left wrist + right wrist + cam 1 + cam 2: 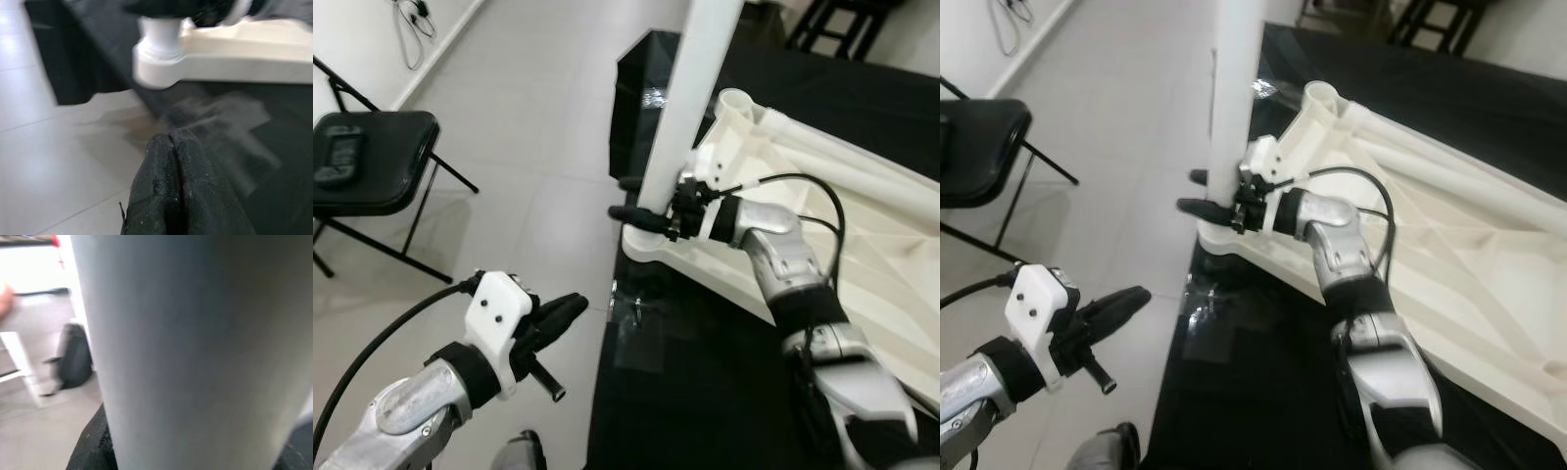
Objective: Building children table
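Tiles of pale grey floor (pixel 529 127) fill the left, with a black folding chair (pixel 372 157) upper left. Right gripper (pixel 641 217) clasps the upright white table leg (pixel 690 98) on the black-covered surface (pixel 705 392); left gripper (pixel 558 318) hovers pinched closed, empty.

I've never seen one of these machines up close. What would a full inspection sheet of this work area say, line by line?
Surface: black cloth-covered table, with a patch of clear tape near its edge.
Job's things: white plastic children's tabletop lying upside down; white cylindrical table leg standing upright in its corner socket.
Clutter: nothing seen.
Grippers: right claw closed around the leg's base; left claw shut, empty, held off the table over the floor.
Cables: black cable looping over the right wrist; another along the left arm; a cord on the wall.
Surroundings: pale tiled floor; black folding chair with a dark object on its seat.
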{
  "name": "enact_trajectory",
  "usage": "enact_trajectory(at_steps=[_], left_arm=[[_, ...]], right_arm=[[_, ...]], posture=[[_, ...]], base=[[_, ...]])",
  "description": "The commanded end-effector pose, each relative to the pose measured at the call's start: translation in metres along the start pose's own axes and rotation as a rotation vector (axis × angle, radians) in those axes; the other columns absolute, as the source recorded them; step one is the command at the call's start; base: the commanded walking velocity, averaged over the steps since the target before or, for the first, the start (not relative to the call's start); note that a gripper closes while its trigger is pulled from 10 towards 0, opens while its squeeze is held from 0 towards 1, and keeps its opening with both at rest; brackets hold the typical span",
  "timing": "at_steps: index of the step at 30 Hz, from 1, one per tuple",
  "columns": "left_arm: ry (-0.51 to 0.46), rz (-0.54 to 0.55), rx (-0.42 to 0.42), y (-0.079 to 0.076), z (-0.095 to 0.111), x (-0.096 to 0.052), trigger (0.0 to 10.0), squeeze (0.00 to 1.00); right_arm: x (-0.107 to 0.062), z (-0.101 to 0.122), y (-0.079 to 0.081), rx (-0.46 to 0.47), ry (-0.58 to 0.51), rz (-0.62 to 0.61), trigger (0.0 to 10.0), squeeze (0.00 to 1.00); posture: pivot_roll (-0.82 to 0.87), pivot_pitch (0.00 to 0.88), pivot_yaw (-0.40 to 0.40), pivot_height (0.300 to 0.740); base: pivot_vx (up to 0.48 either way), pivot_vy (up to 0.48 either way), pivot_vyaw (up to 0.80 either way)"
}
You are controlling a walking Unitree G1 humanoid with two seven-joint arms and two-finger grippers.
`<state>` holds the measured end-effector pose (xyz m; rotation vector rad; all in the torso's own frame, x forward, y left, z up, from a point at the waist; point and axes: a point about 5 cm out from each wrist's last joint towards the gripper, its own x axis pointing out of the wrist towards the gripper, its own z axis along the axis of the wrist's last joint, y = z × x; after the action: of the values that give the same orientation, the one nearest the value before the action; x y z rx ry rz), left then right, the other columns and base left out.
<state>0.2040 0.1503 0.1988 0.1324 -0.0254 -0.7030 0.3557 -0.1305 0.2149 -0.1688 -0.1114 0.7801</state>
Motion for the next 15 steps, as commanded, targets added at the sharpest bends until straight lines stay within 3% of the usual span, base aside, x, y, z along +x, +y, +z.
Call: enact_trajectory(at_steps=[1,2,3,5,8,9,10,14,15], left_arm=[[0.020,-0.003,0.010,0.004,-0.004,-0.003,10.0,0.00],[0.020,-0.003,0.010,0.004,-0.004,-0.003,10.0,0.00],[0.022,-0.004,0.010,0.006,-0.005,-0.003,10.0,0.00],[0.018,-0.009,0.009,0.006,-0.005,-0.001,10.0,0.00],[0.013,-0.020,0.014,0.006,-0.005,0.004,10.0,0.00],[0.008,-0.025,0.019,0.006,-0.004,0.005,10.0,0.00],[0.005,-0.025,0.021,0.006,-0.003,0.006,10.0,0.00],[0.002,-0.027,0.025,0.006,-0.003,0.006,10.0,0.00],[0.002,-0.029,0.027,0.006,-0.003,0.006,10.0,0.00]], right_arm=[[-0.054,-0.087,0.032,0.126,0.449,-0.324,0.0,0.00],[-0.054,-0.087,0.032,0.126,0.449,-0.324,0.0,0.00],[-0.064,-0.088,0.051,0.151,0.456,-0.345,0.0,0.00],[-0.063,-0.083,0.056,0.124,0.433,-0.349,0.0,0.00],[-0.045,-0.072,0.047,0.080,0.376,-0.313,0.0,0.00],[-0.032,-0.064,0.043,0.063,0.354,-0.284,3.3,0.00],[-0.025,-0.061,0.042,0.067,0.346,-0.262,10.0,0.00],[-0.017,-0.051,0.047,0.072,0.325,-0.210,10.0,0.00],[-0.014,-0.045,0.052,0.100,0.302,-0.184,10.0,1.00]], posture=[[0.09,0.274,-0.083,0.740],[0.09,0.274,-0.083,0.740],[0.09,0.274,-0.083,0.740],[0.08,0.249,-0.076,0.740],[0.09,0.238,-0.084,0.740],[0.10,0.235,-0.089,0.740],[0.10,0.234,-0.090,0.740],[0.10,0.231,-0.091,0.740],[0.11,0.230,-0.091,0.740]], base=[[0.000,0.000,0.00],[0.000,0.000,0.00],[0.000,0.000,0.00],[0.000,0.000,0.00],[0.000,0.000,0.00],[0.000,0.000,0.00],[0.000,0.000,0.00],[0.000,0.000,0.00],[0.000,0.000,0.00]])
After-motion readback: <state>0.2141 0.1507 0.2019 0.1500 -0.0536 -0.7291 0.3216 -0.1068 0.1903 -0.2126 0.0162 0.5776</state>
